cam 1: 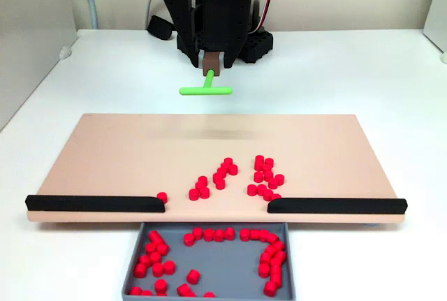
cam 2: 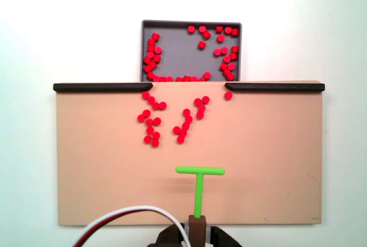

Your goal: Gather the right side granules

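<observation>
**Red pellets, loose on my board**

The small bright-red cylindrical plastic granules (cam 1: 264,174) sit in loose clusters on the tan board, two groups near the middle in a fixed view (cam 2: 151,122) and one stray pellet apart by the black rail (near the gap). More of them lie in the grey tray, mostly lining its walls, none stacked that I can tell.

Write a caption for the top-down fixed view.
Gripper holds green T-stick behind red granules on board.

Black arm with gripper holding a brown block

The arm (cam 1: 209,8) is built of matte black blocky parts; red and white cables (cam 2: 132,218) are routed along it.
</observation>
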